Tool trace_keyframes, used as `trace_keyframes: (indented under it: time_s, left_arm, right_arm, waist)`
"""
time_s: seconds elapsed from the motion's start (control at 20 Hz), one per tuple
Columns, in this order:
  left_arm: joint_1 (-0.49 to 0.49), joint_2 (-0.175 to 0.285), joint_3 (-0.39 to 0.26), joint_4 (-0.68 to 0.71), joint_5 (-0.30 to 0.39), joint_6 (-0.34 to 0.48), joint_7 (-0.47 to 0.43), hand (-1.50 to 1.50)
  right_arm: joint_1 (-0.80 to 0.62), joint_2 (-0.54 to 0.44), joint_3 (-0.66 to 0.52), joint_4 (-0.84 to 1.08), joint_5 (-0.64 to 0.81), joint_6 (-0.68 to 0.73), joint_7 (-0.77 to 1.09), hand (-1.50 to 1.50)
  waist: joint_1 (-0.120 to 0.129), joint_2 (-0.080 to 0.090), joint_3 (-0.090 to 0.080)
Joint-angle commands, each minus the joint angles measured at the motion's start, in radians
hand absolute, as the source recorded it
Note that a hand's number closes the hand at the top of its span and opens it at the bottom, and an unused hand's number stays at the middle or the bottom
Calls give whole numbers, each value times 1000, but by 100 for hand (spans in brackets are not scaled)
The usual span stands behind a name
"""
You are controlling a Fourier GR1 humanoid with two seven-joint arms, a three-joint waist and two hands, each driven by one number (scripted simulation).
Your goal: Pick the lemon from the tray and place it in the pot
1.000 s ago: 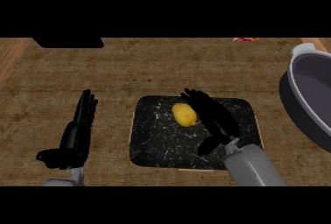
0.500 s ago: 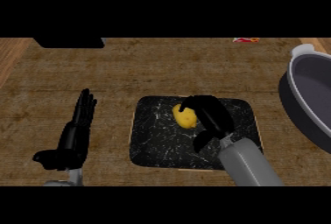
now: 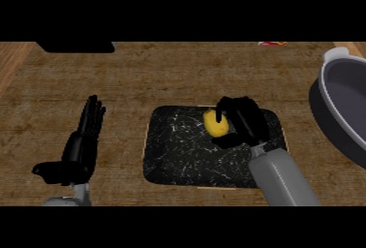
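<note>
- Nearest, at 5 o'clock, the grey right forearm point(image 3: 282, 177) comes in from the lower edge and crosses the tray's near right corner.
- At 8 o'clock the left hand point(image 3: 80, 145) rests on the wooden counter point(image 3: 178, 77). Its fingers are straight and released, pointing to 12 o'clock, and its thumb sticks out toward 9 o'clock. It holds nothing and sits where it sat 1 second ago.
- The tray point(image 3: 178, 155), black with white marbling, lies just below the view's centre, well apart from the left hand.
- The right hand point(image 3: 247, 123) is over the tray's far right part and grasps the lemon. Its fingers curl over the fruit from the 3 o'clock side and the thumb closes in at 6 o'clock.
- 1 second ago those fingers stood straight beside the fruit, and 0.5 seconds ago they were half curled.
- The lemon point(image 3: 214, 125) is in the tray's far half, a little further toward 3 o'clock than before. Only its 9 o'clock side shows, and I cannot tell whether it is lifted off the tray.
- At 3 o'clock the dark pot point(image 3: 343, 106) with its pale rim is cut by the view's edge. It is near the tray but apart from it.
- Farthest, a dark object point(image 3: 75, 47) lies at 11 o'clock and a small red thing point(image 3: 271, 43) at 1 o'clock.
</note>
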Motion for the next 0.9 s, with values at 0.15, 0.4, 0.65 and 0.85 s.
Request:
trace_keyframes:
  time_s: [0.15, 0.4, 0.65, 0.85]
  left_arm:
    - [1, 3, 10, -14, -5, 11, -11, 0]
    - [-32, 2, -7, -23, -8, -3, -8, 0]
    - [-52, -13, -54, -21, -15, -28, -5, 0]
    - [-62, -26, -79, -14, -16, -43, -14, 0]
  right_arm:
    - [-46, -126, -380, 150, -17, -33, 435, 150]
    - [-200, -246, -530, 241, 75, -72, 760, 150]
    - [-369, -376, -561, 343, 267, -111, 1039, 150]
    - [-474, -453, -541, 458, 421, -67, 1235, 150]
  waist:
    - [-43, 52, -2]
    - [35, 57, -4]
    - [118, 64, -3]
    - [156, 70, -3]
